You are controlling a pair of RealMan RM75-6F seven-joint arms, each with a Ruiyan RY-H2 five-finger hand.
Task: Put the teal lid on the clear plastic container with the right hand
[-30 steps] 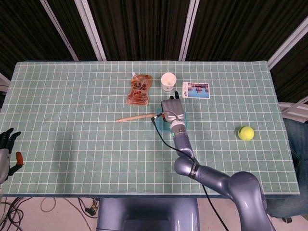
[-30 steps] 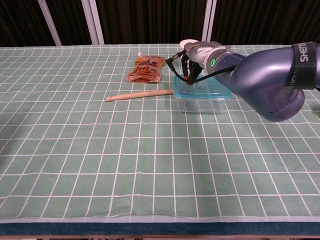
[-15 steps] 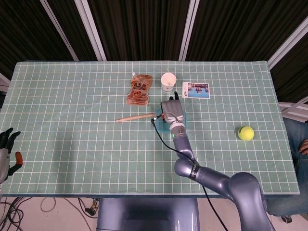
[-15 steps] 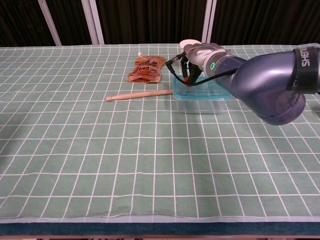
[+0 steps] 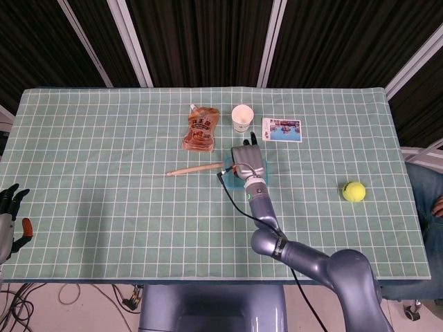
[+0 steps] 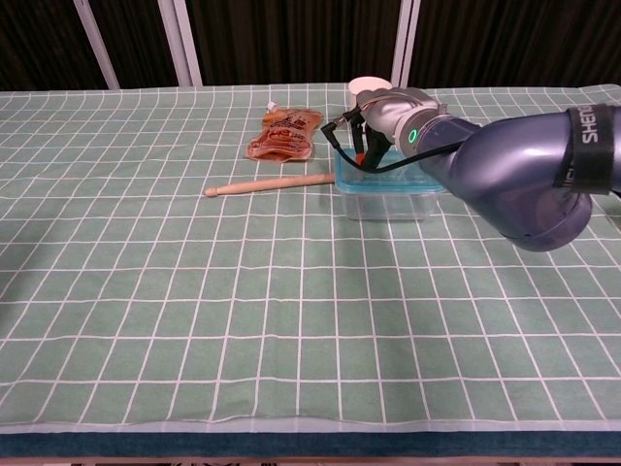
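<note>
The clear plastic container (image 6: 386,202) stands mid-table, and the teal lid (image 6: 403,181) lies flat across its top. My right hand (image 6: 380,124) hangs over the lid's far left corner, its fingers (image 6: 363,153) curled down and holding the lid's edge there. In the head view the right hand (image 5: 248,160) covers most of the container, so only a strip of the teal lid (image 5: 235,182) shows around it. My left hand (image 5: 11,216) stays off the table's near left edge, fingers apart and holding nothing.
A wooden stick (image 5: 195,168) lies just left of the container. Behind it sit an orange pouch (image 5: 201,128), a white paper cup (image 5: 241,117) and a picture card (image 5: 282,129). A tennis ball (image 5: 354,191) rests at the right.
The right hand has shifted slightly toward the near side, over the lid's back left corner. The lid now sits level on the container. The left hand has not moved.
</note>
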